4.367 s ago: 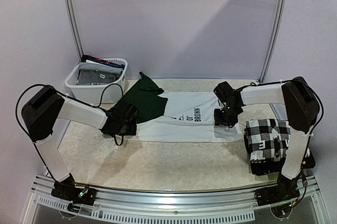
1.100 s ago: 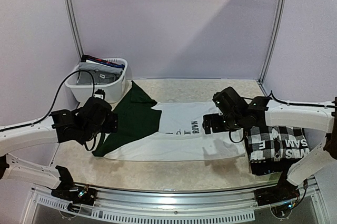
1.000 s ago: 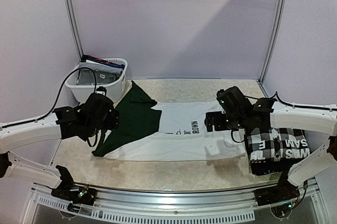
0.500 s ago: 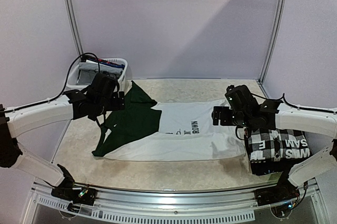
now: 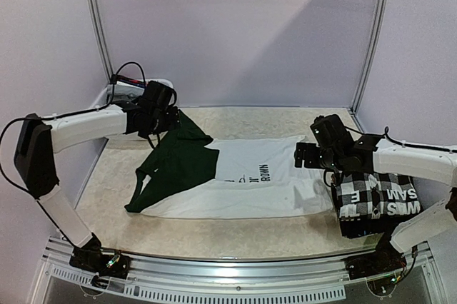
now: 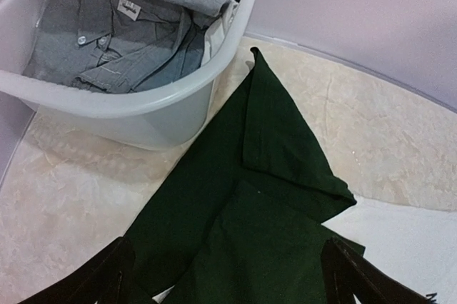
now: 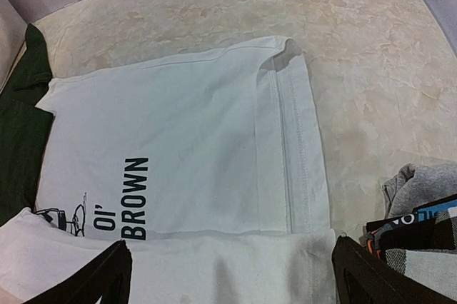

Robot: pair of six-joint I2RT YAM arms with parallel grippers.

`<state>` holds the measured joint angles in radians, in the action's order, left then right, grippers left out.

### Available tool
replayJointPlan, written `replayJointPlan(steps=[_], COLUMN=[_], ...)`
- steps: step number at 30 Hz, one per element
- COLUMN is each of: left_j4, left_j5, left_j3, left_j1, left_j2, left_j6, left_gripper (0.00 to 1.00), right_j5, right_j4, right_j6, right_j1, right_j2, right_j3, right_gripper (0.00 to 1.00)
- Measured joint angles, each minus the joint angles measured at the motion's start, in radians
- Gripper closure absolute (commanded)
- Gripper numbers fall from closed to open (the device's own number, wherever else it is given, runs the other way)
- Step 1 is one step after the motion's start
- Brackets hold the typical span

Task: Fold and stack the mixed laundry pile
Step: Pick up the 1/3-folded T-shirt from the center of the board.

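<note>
A white T-shirt [image 5: 250, 175] printed "BROWN" lies flat mid-table, its left end dark green [image 5: 175, 165]. My left gripper [image 5: 164, 120] hovers open over the upper tip of the green part [image 6: 271, 232], near the basket, holding nothing. My right gripper [image 5: 305, 155] hangs open above the shirt's right hem [image 7: 285, 140], where a lower fold of white cloth [image 7: 214, 268] lies between the fingers' spread. A folded stack topped by a black-and-white checkered shirt [image 5: 375, 200] sits at the right, and its edge [image 7: 421, 236] shows in the right wrist view.
A white plastic basket [image 6: 143, 108] holding grey shirts [image 6: 107, 40] and a blue piece stands at the back left, mostly hidden behind my left arm in the top view. Walls and metal posts close off the back and sides.
My left arm swung from the table's left side back to the basket and the green tip. The right gripper drifted slightly right and back. Both stay open.
</note>
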<state>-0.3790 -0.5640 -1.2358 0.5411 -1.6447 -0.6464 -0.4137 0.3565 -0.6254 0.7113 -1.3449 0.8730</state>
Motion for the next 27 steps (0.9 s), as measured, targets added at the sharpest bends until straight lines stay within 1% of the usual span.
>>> replayJointPlan(steps=[4,5,10,13,18,22,27], left_j4=[-0.005,-0.005,0.003,0.013,0.016,0.016,0.044], left_j5=[0.024,0.032,0.109,0.171,0.261,0.313,0.383], left_j3=[-0.101,-0.131,-0.239,-0.277,-0.321,-0.328,-0.381], left_j1=[-0.018,-0.019,-0.036,-0.066,-0.134,-0.176,-0.201], left_j2=[-0.116,-0.149,-0.288,-0.362,-0.462,-0.493,-0.534], left_j6=[-0.026,-0.029,-0.024,-0.008,0.042,0.068,0.093], left_gripper=[0.13,0.16,0.36,0.43,0.48,0.52,0.56], right_j5=[0.001,0.001,0.0,0.0,0.0,0.0,0.0], right_j4=[-0.005,-0.004,-0.006,-0.006,-0.005,-0.006,-0.006], right_j6=[0.003,0.003,0.003,0.003,0.005,0.007,0.014], right_j1=[-0.004,-0.006,-0.011,-0.012,-0.013,-0.013,-0.013], right_j2=[0.0,0.0,0.0,0.002,0.005,0.005,0.004], right_j3=[-0.016,-0.018,-0.024,-0.034,-0.044,-0.044,-0.044], right_gripper=[0.01,0.01,0.01,0.01,0.01,0.01,0.01])
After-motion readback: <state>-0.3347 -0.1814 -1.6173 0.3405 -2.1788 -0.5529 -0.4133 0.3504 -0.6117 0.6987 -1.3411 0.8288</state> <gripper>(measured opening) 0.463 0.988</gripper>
